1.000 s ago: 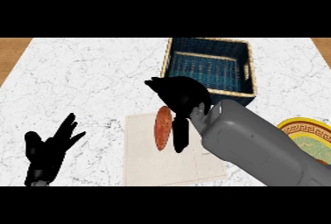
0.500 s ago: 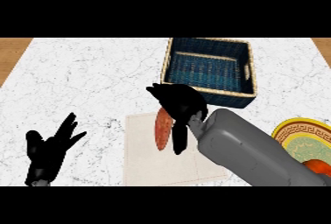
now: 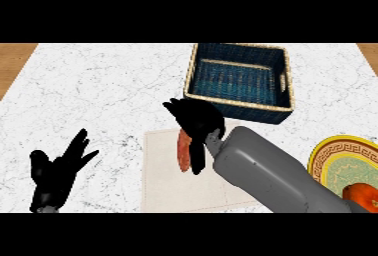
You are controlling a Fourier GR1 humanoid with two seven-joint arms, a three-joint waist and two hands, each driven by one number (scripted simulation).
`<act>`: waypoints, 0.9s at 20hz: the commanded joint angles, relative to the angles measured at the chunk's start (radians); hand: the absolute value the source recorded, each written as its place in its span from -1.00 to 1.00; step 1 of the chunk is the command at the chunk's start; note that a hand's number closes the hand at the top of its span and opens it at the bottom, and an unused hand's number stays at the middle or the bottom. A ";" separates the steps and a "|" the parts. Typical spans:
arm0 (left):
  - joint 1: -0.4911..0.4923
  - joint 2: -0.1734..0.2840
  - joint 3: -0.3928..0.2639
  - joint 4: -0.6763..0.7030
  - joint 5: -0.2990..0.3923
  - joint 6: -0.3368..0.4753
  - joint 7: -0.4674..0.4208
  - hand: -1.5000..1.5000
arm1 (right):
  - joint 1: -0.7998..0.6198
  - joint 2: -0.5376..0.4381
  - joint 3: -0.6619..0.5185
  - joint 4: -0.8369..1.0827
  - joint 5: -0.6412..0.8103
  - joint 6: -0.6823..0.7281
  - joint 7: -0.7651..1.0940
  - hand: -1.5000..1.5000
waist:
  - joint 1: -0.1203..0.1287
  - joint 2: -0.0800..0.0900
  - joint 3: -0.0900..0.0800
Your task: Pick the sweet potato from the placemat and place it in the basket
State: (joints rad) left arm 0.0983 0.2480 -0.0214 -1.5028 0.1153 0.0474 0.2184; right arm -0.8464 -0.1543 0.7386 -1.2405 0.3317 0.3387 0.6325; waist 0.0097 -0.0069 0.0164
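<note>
The orange-brown sweet potato [image 3: 181, 151] lies lengthwise on the pale placemat [image 3: 170, 187] in the middle of the counter. My right hand [image 3: 196, 119] hovers right over its far end. The fingers spread toward the upper left, and one black digit [image 3: 198, 161] runs down along the potato's right side. Nothing shows the fingers curled round it, and part of the potato is hidden under the hand. The dark blue woven basket [image 3: 238, 107] with a tan rim stands just beyond, at the upper right. My left hand [image 3: 55, 169] rests open at the lower left, fingers up.
A round plate [image 3: 334, 159] with a gold patterned rim sits at the right edge, holding a red-orange item [image 3: 365, 192]. My grey right forearm [image 3: 273, 175] crosses the placemat's right corner. Wooden surface shows beyond the white marble counter at both upper corners.
My right hand has shifted slightly left and nearer, settling over the sweet potato's far end. The forearm swung left, uncovering more of the plate. The potato and the left hand stayed put.
</note>
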 commanded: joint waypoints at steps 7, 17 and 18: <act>0.074 0.014 -0.006 0.040 0.004 -0.038 0.071 0.00 | 0.052 0.075 0.046 0.069 0.077 0.029 0.027 -1.00 | -0.001 0.007 -0.016; 0.097 -0.006 0.004 0.030 -0.021 -0.039 0.038 0.00 | 0.085 0.083 0.015 0.128 0.129 -0.010 -0.067 -1.00 | -0.009 0.008 -0.017; 0.087 -0.030 -0.017 0.035 -0.036 -0.021 0.053 0.00 | 0.069 0.072 0.008 0.152 0.136 -0.018 -0.103 -1.00 | -0.009 0.011 -0.017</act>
State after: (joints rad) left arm 0.1851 0.2977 0.0438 -1.5476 0.0823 0.0432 0.2561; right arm -0.7882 -0.0803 0.7514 -1.1056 0.4474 0.3394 0.5644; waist 0.0123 -0.0099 0.0289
